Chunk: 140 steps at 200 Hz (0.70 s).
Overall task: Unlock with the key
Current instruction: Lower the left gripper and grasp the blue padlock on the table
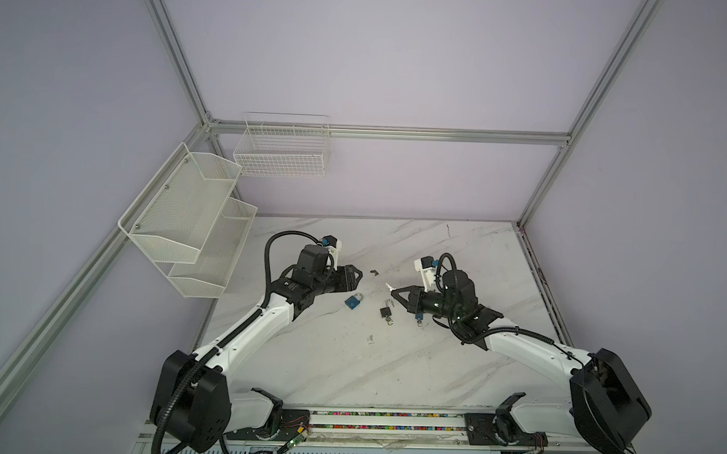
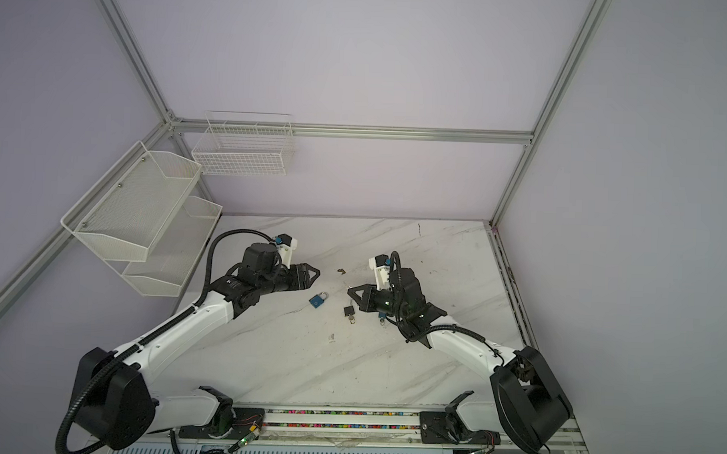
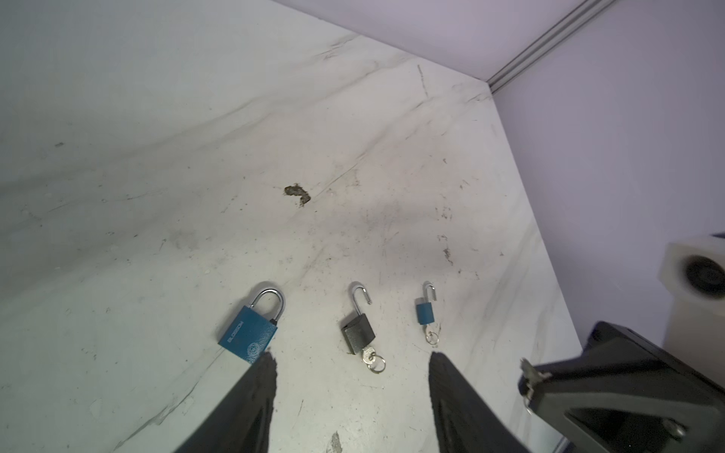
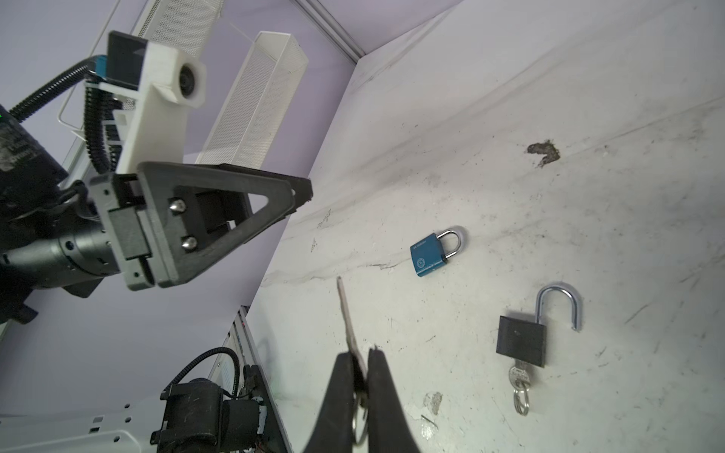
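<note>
On table (image 1: 348, 373), blue padlock (image 1: 352, 302) far from edges

Laid in a row mid-tabletop (image 1: 349, 360): large padlock (image 1: 353, 301) at 9 o'clock, mid-sized padlock (image 1: 386, 311) in the centre, small padlock (image 3: 425, 312) at 3 o'clock. Left tool (image 1: 356, 276) at 12 o'clock of the large padlock. Key (image 1: 389, 286) in the right tool (image 1: 394, 291), at 12 o'clock of the mid-sized padlock. Wire basket (image 1: 283, 150) at 11 o'clock, on the back wall.

Blue lock (image 3: 248, 336), black lock (image 3: 357, 333), small blue lock (image 3: 425, 313); silver key (image 4: 347, 317); surface (image 3: 157, 235) white marble, veined grey.
</note>
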### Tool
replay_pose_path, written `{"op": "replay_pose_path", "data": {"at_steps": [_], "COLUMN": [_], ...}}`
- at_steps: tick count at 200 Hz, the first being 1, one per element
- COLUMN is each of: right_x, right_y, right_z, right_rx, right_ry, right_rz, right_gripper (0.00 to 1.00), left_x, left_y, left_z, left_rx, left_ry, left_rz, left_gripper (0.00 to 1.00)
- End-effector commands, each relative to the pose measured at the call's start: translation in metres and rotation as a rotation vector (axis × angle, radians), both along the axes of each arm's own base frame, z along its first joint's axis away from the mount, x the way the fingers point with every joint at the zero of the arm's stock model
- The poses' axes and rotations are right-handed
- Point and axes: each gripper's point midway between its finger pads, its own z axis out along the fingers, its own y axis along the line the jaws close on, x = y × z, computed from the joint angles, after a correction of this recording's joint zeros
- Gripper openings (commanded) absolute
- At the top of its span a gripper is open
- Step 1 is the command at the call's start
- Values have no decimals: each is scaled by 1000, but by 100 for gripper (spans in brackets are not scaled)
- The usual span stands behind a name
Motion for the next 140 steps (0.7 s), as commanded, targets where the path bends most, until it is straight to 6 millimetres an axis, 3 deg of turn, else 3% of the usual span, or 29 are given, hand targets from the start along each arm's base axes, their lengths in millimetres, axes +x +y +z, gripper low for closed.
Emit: {"op": "replay_pose_path", "data": {"at_steps": [1, 34, 43, 96, 140], "right_x": [3, 2, 4, 5, 5], "right_y": [5, 4, 3, 10, 7], "right_z": [-3, -8, -20, -22, -19], "right_rx": [49, 53, 25, 10, 27], "right_ry": [34, 30, 56, 54, 36], "right_rz": [-30, -44, -54, -20, -35], "right_gripper": [0, 0, 0, 0, 0], "left_x": [13, 25, 28, 43, 42], "left_y": [4, 2, 0, -10, -10], "left_z": [-34, -78, -85, -113, -123], "left_rx": [56, 158, 177, 292, 342], "left_ry": [48, 137, 150, 185, 196], "left_rz": [87, 94, 87, 65, 59], "left_gripper": [63, 63, 63, 63, 64]}}
